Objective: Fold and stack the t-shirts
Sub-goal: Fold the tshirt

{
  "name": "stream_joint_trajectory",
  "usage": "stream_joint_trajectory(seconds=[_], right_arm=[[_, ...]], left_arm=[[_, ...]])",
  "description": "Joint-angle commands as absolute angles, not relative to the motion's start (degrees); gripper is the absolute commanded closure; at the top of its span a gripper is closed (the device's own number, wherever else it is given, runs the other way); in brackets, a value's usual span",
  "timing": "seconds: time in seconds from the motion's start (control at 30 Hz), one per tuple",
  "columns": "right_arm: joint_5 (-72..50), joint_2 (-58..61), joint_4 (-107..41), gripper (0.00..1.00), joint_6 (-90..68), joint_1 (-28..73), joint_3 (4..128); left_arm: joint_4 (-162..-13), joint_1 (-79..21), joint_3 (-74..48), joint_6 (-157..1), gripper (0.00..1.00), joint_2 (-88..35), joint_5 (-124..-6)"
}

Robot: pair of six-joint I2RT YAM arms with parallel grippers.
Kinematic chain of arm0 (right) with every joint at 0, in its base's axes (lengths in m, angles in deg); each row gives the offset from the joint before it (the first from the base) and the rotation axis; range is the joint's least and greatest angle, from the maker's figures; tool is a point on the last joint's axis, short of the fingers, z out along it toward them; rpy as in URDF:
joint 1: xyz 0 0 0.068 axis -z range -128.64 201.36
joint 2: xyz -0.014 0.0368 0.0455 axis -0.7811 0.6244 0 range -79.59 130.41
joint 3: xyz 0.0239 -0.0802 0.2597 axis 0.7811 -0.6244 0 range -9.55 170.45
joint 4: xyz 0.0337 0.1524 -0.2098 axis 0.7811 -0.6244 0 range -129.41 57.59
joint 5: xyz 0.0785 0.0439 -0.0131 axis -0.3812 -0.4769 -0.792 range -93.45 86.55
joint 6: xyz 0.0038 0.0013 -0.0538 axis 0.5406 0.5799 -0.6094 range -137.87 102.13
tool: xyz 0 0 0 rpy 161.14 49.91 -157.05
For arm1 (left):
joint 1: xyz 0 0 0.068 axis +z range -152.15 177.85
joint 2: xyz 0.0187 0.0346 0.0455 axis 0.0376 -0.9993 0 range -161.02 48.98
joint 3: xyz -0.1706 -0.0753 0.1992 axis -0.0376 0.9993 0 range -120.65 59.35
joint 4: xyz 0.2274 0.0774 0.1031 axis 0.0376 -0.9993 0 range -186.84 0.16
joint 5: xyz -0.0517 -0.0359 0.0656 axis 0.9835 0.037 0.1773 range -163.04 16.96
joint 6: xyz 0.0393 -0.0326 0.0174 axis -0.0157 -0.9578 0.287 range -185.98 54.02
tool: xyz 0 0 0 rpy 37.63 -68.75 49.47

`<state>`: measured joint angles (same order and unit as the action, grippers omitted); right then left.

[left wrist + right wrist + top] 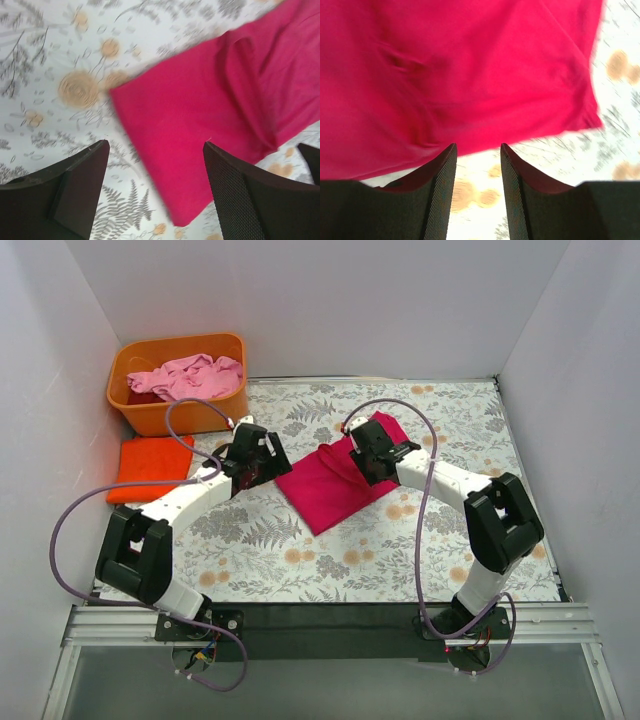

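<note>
A magenta-red t-shirt [335, 485] lies folded flat in the middle of the table; it also shows in the left wrist view [200, 125] and fills the top of the right wrist view [460, 70]. My left gripper [262, 462] hovers at its left edge, open and empty [156, 145]. My right gripper [368, 452] is over its far right part, open and empty [478, 146], just off the cloth's edge. An orange t-shirt [150, 468] lies folded at the far left. A pale pink t-shirt [190, 375] and a dark red one [145, 398] lie crumpled in the tub.
The orange plastic tub [180, 415] stands at the back left corner. White walls close in the left, back and right sides. The floral tablecloth [350, 560] covers the table. Purple cables loop from both arms.
</note>
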<state>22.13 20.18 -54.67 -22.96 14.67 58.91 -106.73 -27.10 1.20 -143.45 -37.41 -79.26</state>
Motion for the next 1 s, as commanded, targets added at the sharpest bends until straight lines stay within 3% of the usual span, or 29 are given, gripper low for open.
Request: stream_joint_trajectory(seconds=[0.0, 0.33, 0.67, 0.97], right_arm=[[3.9, 16.3, -49.3, 0.60, -22.0, 13.9, 63.0], [-20.5, 27.0, -45.1, 0.66, -25.6, 13.0, 72.4], [-13.3, 37.0, -45.9, 0.66, -26.4, 11.7, 77.3], [-1.2, 36.8, -46.1, 0.65, -27.9, 14.5, 77.0]], left_arm=[[-107.8, -27.3, 4.5, -143.9, 0.30, -33.6, -78.7], [-109.8, -27.3, 13.3, -144.5, 0.35, -26.9, -80.8], [-113.1, -27.3, 22.5, -144.2, 0.34, -10.6, -81.0], [-115.9, -27.3, 26.0, -144.5, 0.33, -3.2, -82.4]])
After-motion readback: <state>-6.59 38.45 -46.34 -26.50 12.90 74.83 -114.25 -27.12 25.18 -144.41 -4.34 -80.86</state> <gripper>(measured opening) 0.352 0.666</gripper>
